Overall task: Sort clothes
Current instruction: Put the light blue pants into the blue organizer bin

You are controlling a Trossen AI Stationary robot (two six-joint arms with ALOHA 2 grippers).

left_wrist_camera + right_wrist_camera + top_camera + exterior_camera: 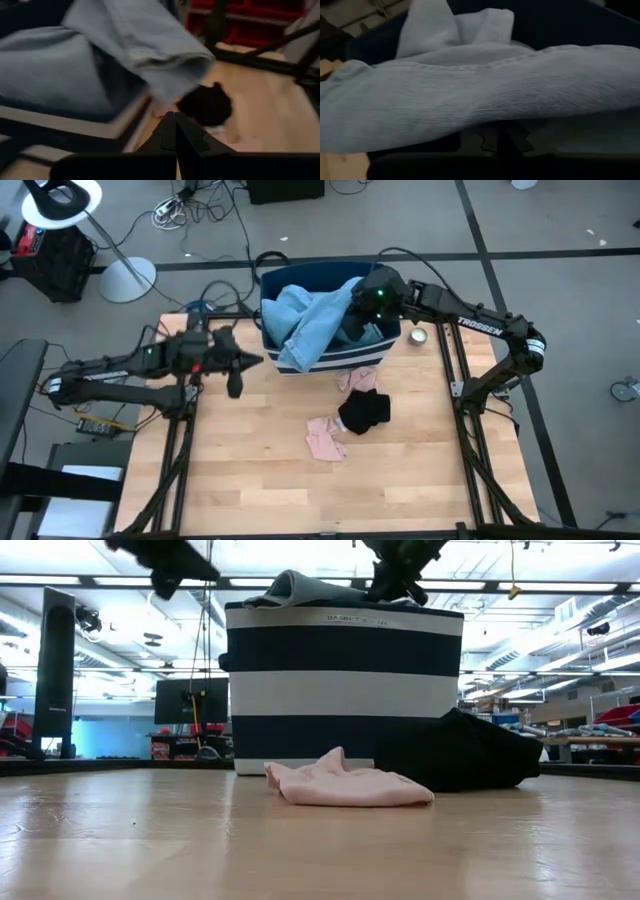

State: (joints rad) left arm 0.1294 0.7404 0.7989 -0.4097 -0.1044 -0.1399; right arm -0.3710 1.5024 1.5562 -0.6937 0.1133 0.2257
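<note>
A light blue denim piece [310,320] lies in and over the navy, white-striped bin [330,362] at the table's far middle, with one end hanging over the bin's near rim. My right gripper [362,298] is over the bin's right part, shut on the denim [485,85]. My left gripper [236,366] is shut and empty, in the air left of the bin. A black item [363,412], a pink item [325,440] and a second pink piece [357,380] lie crumpled on the table in front of the bin. My right gripper holds a fold of the denim piece [495,117], coming from the table's right side and slanting down. The cloth drapes over the fingertips and hides the place of contact. The rest of the denim lies in the bin and over its near rim [300,352].
A small round object [418,335] lies on the table right of the bin. Bare wooden table [260,480] stretches across the near half. The arms' frame rails [170,450] run along both table sides.
</note>
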